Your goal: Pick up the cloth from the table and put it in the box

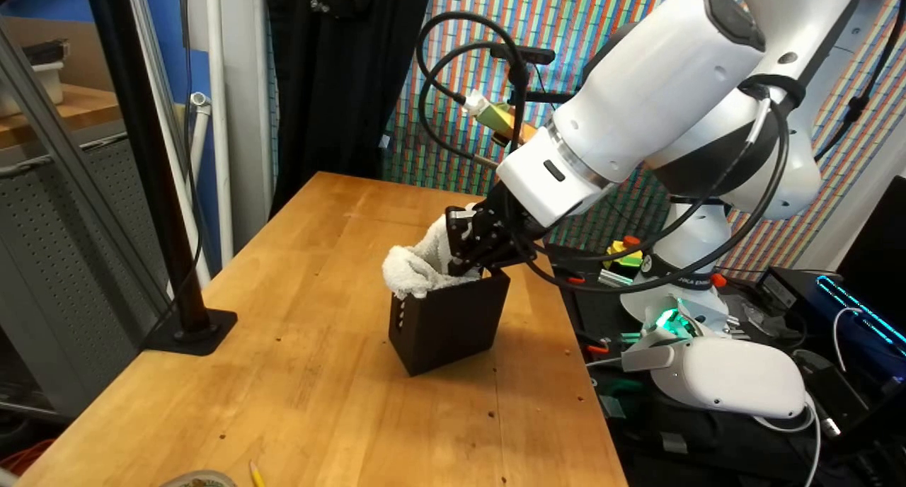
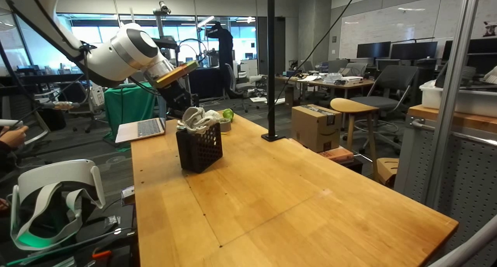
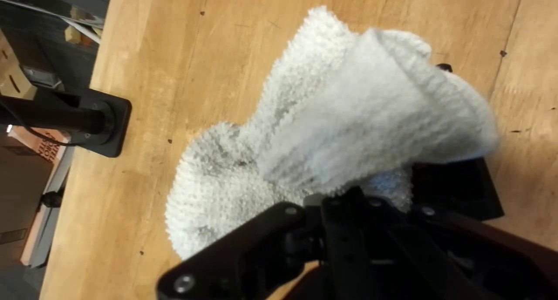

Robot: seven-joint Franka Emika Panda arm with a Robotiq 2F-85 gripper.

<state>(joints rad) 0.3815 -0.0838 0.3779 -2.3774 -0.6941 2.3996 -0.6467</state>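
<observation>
In the thick of the placing step, to judge by the lie of things, and short of the release. See the white terry cloth (image 1: 417,269) bunched at the mouth of the black perforated box (image 1: 449,331), clear of the wooden tabletop (image 1: 333,317). Heaped above the rim in both exterior views, with a thick lobe slumped over one side; partly inside, perhaps, but impossible to tell how deep. Note, in the wrist view, a dark corner of the box free of fabric.

As for the gripper (image 3: 352,199), poised right at the mouth; as for the fingers (image 3: 338,223), narrow, drawn together, apparently on a fold of the cloth, with the exact pinch hidden behind a blurred flap.

Next, by best judgement: swing the overhang inward, lower enough to sink the folds below the rim, then part the fingers and back out slowly. Beware of leaning on the rim and tipping the box, likely light for its height, and of dragging the cloth out again on withdrawal, given a nap prone to clinging. If snagged on the edge, push down rather than pull.
</observation>
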